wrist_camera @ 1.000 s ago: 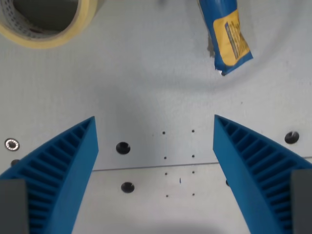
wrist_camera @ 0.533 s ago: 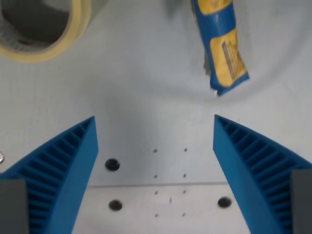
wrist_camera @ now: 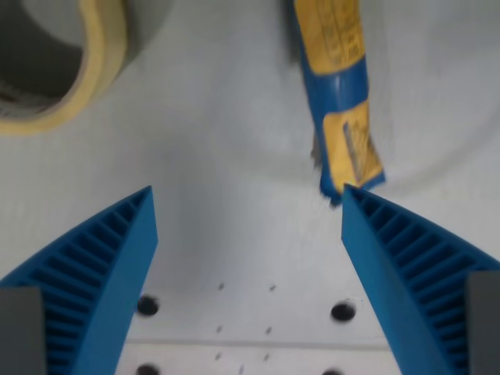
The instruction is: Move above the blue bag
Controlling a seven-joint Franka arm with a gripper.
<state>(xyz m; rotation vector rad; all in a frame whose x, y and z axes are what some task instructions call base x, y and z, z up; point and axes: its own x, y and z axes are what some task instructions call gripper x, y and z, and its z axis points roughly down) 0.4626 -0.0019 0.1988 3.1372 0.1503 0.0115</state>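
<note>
The blue bag (wrist_camera: 337, 94), blue with yellow panels, lies on the grey table and runs from the top edge down to just above my right fingertip. My gripper (wrist_camera: 248, 195) is open and empty, its two blue ribbed fingers (wrist_camera: 94, 266) spread wide at the bottom of the wrist view. The bag's lower end almost meets the tip of the right finger (wrist_camera: 406, 266) in the picture. The bag's upper end is cut off by the frame.
A roll of beige tape (wrist_camera: 74, 74) lies at the wrist view's top left. The table (wrist_camera: 226, 195) has small screw holes (wrist_camera: 341, 312) and a seam near the bottom edge.
The whole scene has slid down in the picture, so the camera has moved forward. The bag and tape roll now appear lower, with the bag's end near my right fingertip. The gripper stays open.
</note>
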